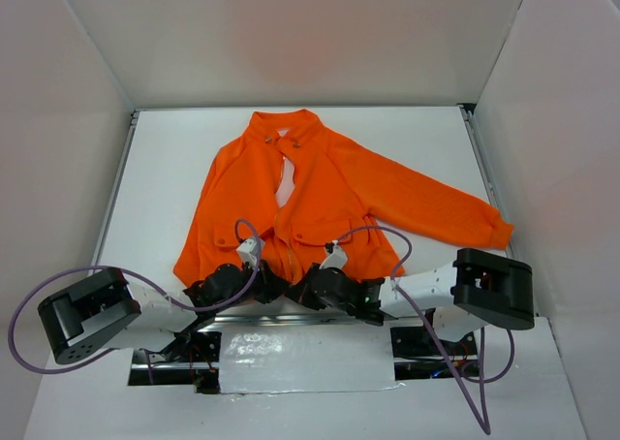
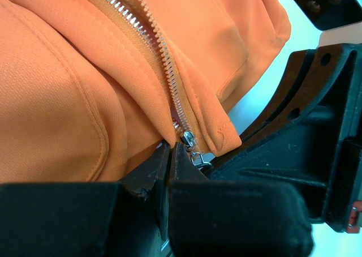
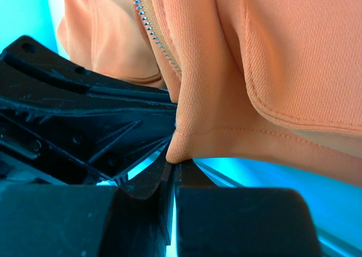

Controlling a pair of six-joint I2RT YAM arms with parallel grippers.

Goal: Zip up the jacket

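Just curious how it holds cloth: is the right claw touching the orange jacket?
Touching. Right wrist view: the right gripper is shut on the jacket at its hem corner.

Robot lab cell w/ white panel walls [image 1: 291,33], white table [image 1: 155,188], purple cables [image 1: 12,335], foil tape [image 1: 300,362]

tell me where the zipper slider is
Left wrist view, centre: the zipper slider sits at the jacket hem, just right of the left gripper.

From above, left gripper [image 1: 278,283] and right gripper [image 1: 302,290] hide the jacket [image 1: 320,183] hem between them. Ahead of the left gripper the zipper [image 2: 150,42] runs off the picture's top. Whether the right gripper pinches the hem corner at its tips is unclear.
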